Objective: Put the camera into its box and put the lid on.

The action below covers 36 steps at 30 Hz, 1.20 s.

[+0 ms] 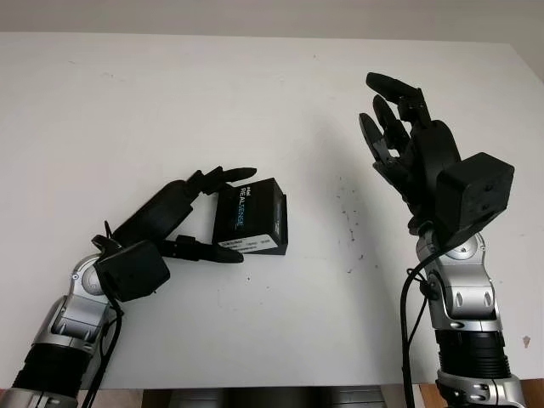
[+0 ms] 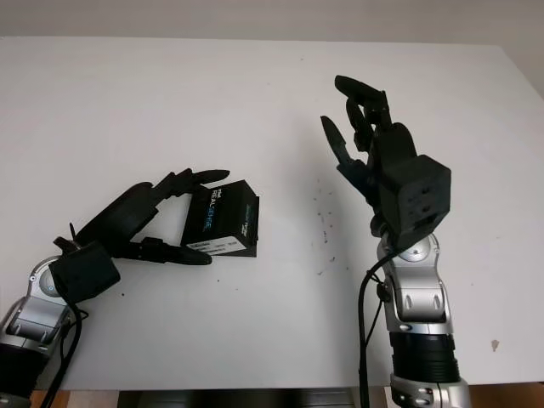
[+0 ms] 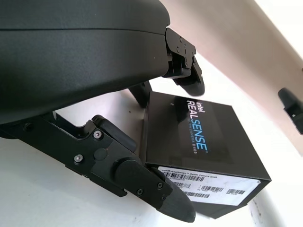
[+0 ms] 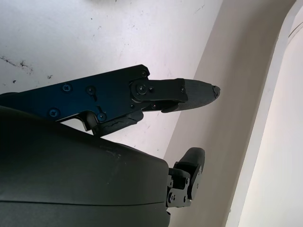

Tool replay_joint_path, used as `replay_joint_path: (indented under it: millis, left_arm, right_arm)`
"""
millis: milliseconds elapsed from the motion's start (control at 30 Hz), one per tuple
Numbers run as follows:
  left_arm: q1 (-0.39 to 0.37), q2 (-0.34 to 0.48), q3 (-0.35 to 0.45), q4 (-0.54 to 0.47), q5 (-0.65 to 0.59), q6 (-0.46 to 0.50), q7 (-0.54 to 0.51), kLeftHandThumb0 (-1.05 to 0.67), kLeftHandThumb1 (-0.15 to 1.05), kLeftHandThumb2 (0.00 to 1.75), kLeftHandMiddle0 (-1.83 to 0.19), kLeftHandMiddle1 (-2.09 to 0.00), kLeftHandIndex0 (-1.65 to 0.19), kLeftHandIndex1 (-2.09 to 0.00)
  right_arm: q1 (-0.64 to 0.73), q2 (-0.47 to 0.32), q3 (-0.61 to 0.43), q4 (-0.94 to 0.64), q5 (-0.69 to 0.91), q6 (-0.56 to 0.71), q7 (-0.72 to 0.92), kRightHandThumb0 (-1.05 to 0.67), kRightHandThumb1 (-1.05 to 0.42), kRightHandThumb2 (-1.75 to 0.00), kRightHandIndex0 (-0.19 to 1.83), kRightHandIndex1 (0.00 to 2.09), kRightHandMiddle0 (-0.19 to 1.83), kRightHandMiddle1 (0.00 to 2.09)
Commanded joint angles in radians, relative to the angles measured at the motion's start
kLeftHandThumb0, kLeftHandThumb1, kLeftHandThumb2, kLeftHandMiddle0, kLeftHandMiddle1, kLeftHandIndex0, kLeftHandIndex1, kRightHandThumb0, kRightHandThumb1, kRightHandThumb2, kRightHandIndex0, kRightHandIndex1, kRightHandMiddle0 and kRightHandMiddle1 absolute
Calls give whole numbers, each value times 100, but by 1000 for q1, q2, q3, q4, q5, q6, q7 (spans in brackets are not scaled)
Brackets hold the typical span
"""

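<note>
The box (image 1: 252, 218), a black carton with "RealSense" lettering on its top face and a white barcode label along its near side, sat on the white table (image 1: 170, 102) a little left of the middle. The lid lay askew on it, not fully seated, and the box stood flat on the table.

The left hand (image 1: 200, 217) came in from the near left and bracketed the box's left end. Its upper fingers (image 3: 187, 75) reached over the far left corner of the lid, and its lower finger (image 3: 142, 182) lay along the near side, its tip next to the barcode label. The fingers were set narrowly around that end of the box; in the left wrist view they appeared to touch the carton, though whether they pressed on it firmly could not be told.

The right hand (image 1: 399, 127) was raised well to the right of the box, apart from it, above the table's right half. It was open and held nothing, its fingers pointing toward the far edge of the table. The right wrist view showed two of its fingers (image 4: 189, 94) above the bare tabletop.

Small dark specks marked the table between the box and the right arm.
</note>
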Motion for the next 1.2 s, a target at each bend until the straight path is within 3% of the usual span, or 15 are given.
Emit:
replay_joint_path:
  millis: [0,167,333,600,867,1000,1167]
  left_arm:
    - [8,-11,9,17,0,-22,21,-51,81,6,-3,-137,-10,-89]
    - [9,-15,12,29,-6,-30,31,-46,86,6,-1,-149,-6,-103]
    - [16,-20,17,20,-9,-8,34,-45,88,6,1,-151,-2,-105]
    - [25,-27,21,-7,-20,23,37,-39,103,8,2,-153,-1,-109]
    - [33,-26,20,-40,-1,51,62,-42,105,7,5,-149,1,-110]
    - [31,-23,20,-38,0,46,64,-42,105,8,4,-146,2,-110]
    - [30,-14,25,-47,-11,43,50,-39,105,20,6,-153,3,-113]
  right_arm:
    - [12,-3,-3,-23,1,1,0,-61,-105,-35,14,5,-10,78]
    - [12,4,-6,-31,11,13,0,-61,-105,-34,16,6,-8,76]
    - [12,9,-4,-29,12,8,-3,-60,-105,-34,14,5,-8,78]
    - [14,16,-2,-31,5,12,-15,-60,-105,-34,18,7,-8,79]
    - [16,18,0,-29,11,11,-10,-56,-105,-34,14,5,-7,76]
    - [17,14,5,-27,2,9,-10,-58,-105,-34,25,11,-4,67]
    - [16,14,8,-19,-3,-1,-10,-59,-105,-34,31,17,-1,62]
